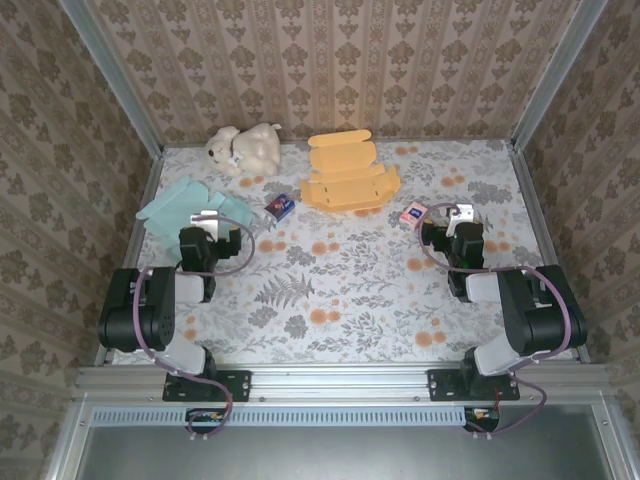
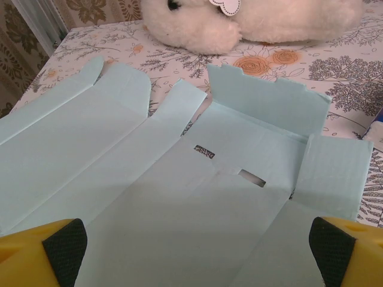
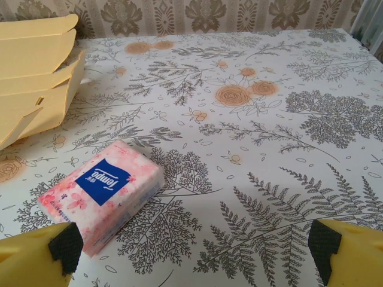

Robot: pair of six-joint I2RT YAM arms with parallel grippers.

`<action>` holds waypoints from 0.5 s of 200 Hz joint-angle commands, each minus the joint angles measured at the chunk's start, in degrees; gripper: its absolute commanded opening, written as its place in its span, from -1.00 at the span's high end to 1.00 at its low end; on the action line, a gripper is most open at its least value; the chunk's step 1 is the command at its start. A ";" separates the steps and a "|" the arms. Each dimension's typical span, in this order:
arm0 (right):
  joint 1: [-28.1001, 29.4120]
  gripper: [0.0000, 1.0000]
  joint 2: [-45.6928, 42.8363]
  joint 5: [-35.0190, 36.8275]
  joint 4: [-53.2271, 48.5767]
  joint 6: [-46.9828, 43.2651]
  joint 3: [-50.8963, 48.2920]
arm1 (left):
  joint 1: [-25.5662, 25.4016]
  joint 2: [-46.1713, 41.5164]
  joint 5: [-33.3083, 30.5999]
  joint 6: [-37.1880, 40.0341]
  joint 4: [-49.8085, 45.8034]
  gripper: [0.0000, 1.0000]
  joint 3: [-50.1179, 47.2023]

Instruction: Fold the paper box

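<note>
Overhead, orange paper box (image 1: 345, 175); left wrist adds slot (image 2: 252, 177) in mint blank (image 2: 149, 233); left pincer (image 2: 197, 244), right pincer (image 3: 194, 245) wide

Two paper box blanks, not yet folded up: one orange paper box blank (image 1: 348, 172) and one mint paper box blank (image 2: 179, 203). One white plush toy (image 1: 243, 148). Two small packets: one pink tissue pack (image 3: 102, 194) marked Tempo and one dark blue packet (image 1: 279, 206), too small to read. Two black robot arms: one left arm (image 1: 150, 310) and one right arm (image 1: 530, 310). Two grippers: one left gripper (image 2: 197, 245) and one right gripper (image 3: 194, 245). Two yellow fingers (image 2: 24, 257) on each, four in all, every one tipped with one black pad (image 2: 64, 242). One table (image 1: 350, 290) with a floral top. Three patterned walls (image 1: 340, 60) around it.
</note>
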 commanded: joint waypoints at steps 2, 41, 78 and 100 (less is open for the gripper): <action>-0.24 -1.00 0.06 -1.24 -0.06 -0.70 0.97 | 0.36 -1.01 0.97 1.10 0.16 -1.00 1.12; -0.19 -1.00 0.10 -1.24 -0.02 -0.72 0.97 | 0.35 -0.95 0.95 1.10 0.16 -1.00 1.12; -0.24 -1.00 0.06 -1.24 -0.06 -0.65 0.96 | 0.45 -0.90 0.95 1.01 0.21 -1.00 1.12; -0.25 -1.00 0.09 -1.23 0.03 -0.63 0.97 | 1.00 -0.92 2.04 0.69 -0.03 -1.00 1.21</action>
